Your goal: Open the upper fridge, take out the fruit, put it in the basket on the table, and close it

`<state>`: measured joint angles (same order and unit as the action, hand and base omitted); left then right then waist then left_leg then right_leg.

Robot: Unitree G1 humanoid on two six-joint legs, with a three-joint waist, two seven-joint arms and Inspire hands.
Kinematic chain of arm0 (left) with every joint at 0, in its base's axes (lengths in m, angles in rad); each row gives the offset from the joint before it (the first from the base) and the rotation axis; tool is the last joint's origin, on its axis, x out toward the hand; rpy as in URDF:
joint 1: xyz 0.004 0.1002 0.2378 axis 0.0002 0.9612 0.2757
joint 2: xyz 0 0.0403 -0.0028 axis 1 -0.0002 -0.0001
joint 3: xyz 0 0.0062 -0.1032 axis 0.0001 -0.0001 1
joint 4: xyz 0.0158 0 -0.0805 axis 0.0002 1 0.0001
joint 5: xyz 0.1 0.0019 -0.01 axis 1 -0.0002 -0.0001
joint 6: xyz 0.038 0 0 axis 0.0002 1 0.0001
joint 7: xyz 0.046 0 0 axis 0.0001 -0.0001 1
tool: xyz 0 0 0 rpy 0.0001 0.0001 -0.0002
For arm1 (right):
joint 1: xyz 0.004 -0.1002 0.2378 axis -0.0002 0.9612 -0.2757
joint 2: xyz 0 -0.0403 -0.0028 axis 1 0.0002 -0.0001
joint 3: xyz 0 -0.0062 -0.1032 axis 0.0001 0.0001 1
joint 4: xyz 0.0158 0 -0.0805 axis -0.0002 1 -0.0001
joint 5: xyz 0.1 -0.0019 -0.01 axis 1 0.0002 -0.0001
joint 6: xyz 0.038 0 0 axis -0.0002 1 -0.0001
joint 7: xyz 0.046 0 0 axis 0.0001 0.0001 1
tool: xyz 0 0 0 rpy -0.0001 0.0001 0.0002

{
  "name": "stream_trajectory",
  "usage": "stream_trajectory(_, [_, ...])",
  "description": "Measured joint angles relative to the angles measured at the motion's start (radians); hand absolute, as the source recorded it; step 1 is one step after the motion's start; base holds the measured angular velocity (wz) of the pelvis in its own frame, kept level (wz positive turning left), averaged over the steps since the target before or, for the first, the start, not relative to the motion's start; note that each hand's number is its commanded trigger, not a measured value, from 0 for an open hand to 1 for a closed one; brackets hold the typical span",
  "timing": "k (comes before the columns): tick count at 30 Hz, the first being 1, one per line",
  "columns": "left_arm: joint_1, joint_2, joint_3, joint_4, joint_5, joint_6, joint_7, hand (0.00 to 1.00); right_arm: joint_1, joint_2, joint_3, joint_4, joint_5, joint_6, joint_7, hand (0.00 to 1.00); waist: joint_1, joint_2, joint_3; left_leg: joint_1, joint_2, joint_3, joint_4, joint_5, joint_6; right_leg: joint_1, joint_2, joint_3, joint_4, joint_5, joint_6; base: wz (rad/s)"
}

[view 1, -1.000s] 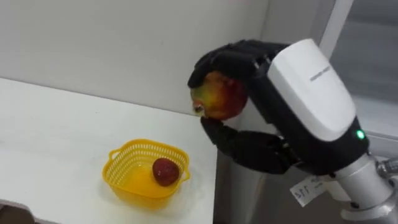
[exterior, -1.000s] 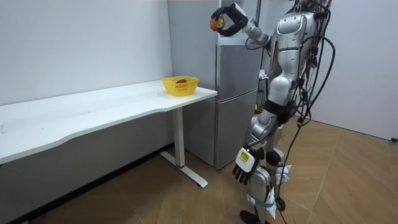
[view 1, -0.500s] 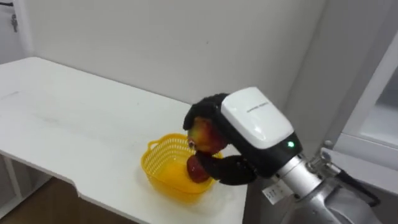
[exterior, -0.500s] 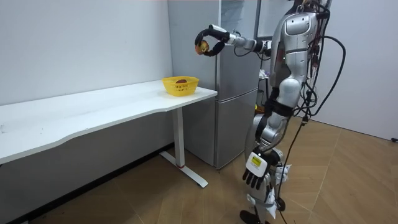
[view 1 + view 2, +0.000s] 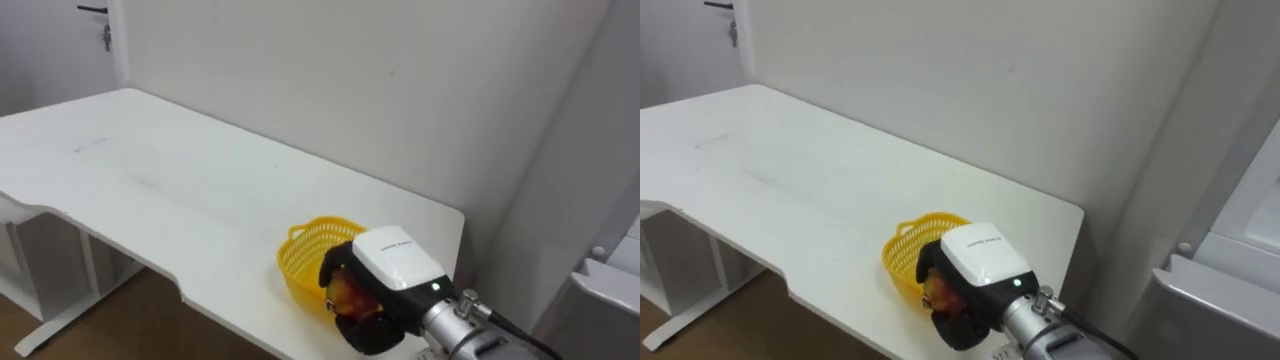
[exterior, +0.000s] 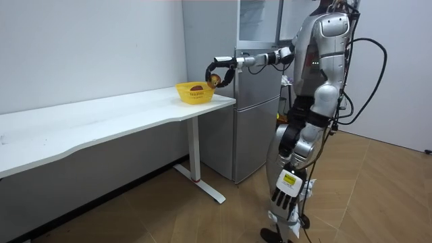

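**Risks (judged).** The right hand (image 5: 392,268), at the lower right of the eye view, holds the fruit (image 5: 346,294) at the near rim of the basket (image 5: 300,252), not clearly over its bowl. Released here, the fruit may strike the rim and roll off the surface (image 5: 190,185). The basket stands near the surface's corner, so a knock from the hand may push it over the edge. A red item (image 6: 196,87) already in the basket could also deflect the fruit.

**Hand.** The right hand's fingers are curled closed around the fruit, with the white back of the hand uppermost.

**Beyond.** In the room view the left hand (image 6: 283,194) hangs by the legs at lower centre, fingers loose. The fridge (image 6: 258,115) stands at centre, just beside the surface.
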<state>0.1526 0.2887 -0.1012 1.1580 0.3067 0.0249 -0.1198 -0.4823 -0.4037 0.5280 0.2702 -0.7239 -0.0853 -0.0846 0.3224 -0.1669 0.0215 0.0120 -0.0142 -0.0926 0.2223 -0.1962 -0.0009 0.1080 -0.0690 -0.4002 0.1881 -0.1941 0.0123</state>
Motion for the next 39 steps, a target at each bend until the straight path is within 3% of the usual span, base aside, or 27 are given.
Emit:
stream_trajectory(7, [-0.003,-0.001,0.001,-0.003,0.001,0.001,0.0,0.0,-0.043,0.0,-0.006,0.07,0.027,0.0,0.0,1.0,0.008,-0.021,0.0073,-0.002,-0.001,-0.003,-0.004,0.0,0.0,0.005,0.0,0.0,0.0,-0.002,0.003,0.0])
stream_trajectory(20, [-0.003,-0.001,0.002,-0.002,0.0,0.019,0.0,0.0,-0.047,-0.002,-0.015,0.071,0.03,-0.001,-0.003,1.0,0.004,-0.022,0.0054,-0.011,-0.004,-0.021,0.014,0.0,0.0,0.002,0.0,-0.005,0.001,-0.002,0.003,0.02])
stream_trajectory(22, [-0.003,-0.001,0.003,-0.018,0.0,0.019,0.0,0.0,-0.056,-0.002,-0.024,0.066,0.034,-0.001,-0.003,1.0,0.0,-0.024,0.0023,-0.022,-0.004,-0.021,0.02,0.0,0.0,-0.005,0.0,-0.011,0.001,-0.002,0.002,0.06])
stream_trajectory(27, [0.016,-0.005,0.013,-0.046,-0.001,0.018,0.0,0.0,-0.091,-0.006,-0.07,-0.012,0.073,-0.002,-0.003,1.0,-0.023,-0.005,-0.0069,-0.02,-0.005,-0.017,0.016,0.0,0.0,-0.006,-0.001,-0.011,0.0,-0.002,0.002,-0.01])
stream_trajectory(32, [0.034,-0.002,0.046,-0.045,-0.001,0.018,0.0,0.0,-0.095,-0.016,-0.146,-0.089,0.094,-0.002,-0.008,1.0,-0.05,-0.01,-0.0125,-0.018,-0.004,-0.019,0.015,0.0,0.0,-0.002,0.0,-0.008,0.002,-0.002,0.002,0.02])
stream_trajectory(39, [0.035,-0.002,0.08,-0.037,-0.001,0.016,0.0,0.0,-0.108,-0.044,-0.209,-0.145,0.195,-0.006,-0.046,1.0,-0.073,-0.01,-0.0119,-0.02,-0.004,-0.019,0.015,0.0,0.0,-0.003,0.0,-0.008,0.002,-0.002,0.002,0.0])
